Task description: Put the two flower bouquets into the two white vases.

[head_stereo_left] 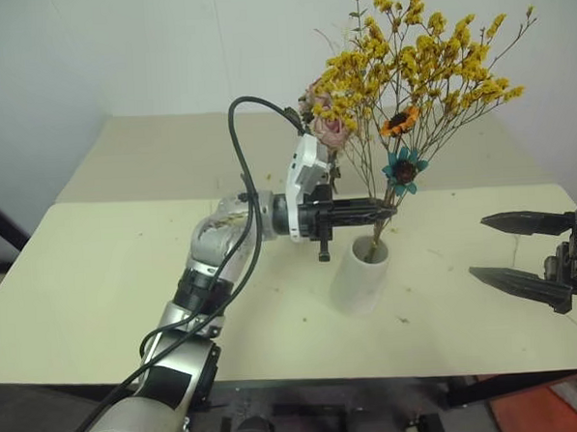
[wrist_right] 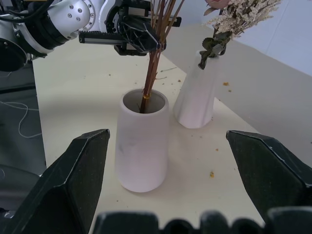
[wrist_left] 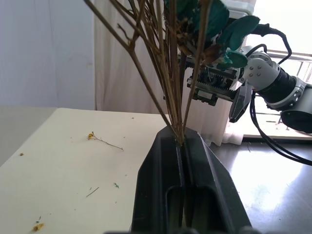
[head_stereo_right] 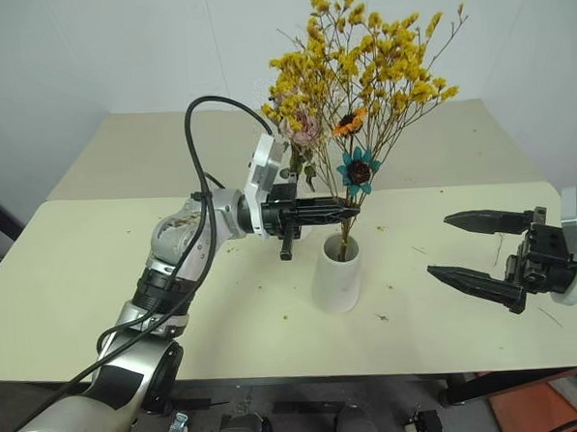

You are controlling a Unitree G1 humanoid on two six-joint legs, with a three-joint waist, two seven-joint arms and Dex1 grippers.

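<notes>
Left gripper (head_stereo_left: 383,209) clamped shut on thin brown stems of yellow bouquet (head_stereo_left: 425,59), fingers pointing level across, just above mouth of shorter wide white matte vase (head_stereo_left: 359,273). Right gripper (head_stereo_right: 464,248) spread wide open, holding nothing, hovering well apart from that vase on its right side, fingers aimed toward it.

Pale cream worktop (head_stereo_left: 99,284) carrying both vases; scattered yellow petal crumbs and bits of twig on it, e.g. small broken sprig (wrist_left: 100,140).

Yellow bouquet: big spray of tiny yellow blooms on thin branching stems, small orange sunflower (head_stereo_left: 400,122) and teal dark-centred flower (head_stereo_left: 403,167) lower down. Stem ends already inside shorter vase mouth, seen dipping past rim in right wrist view (wrist_right: 146,100); bunch leaning slightly, upper part fanning up and right.

Shorter vase upright, near front-centre of worktop, between the two grippers.

Taller slim white tapered vase (wrist_right: 197,95) upright just behind shorter one, near but apart, mostly hidden behind left gripper in head views. Pink-rose bouquet (head_stereo_left: 330,125) with pale dried grasses (wrist_right: 239,12) and green leaves (wrist_right: 212,46) standing in it, rose heads showing behind yellow spray.
</notes>
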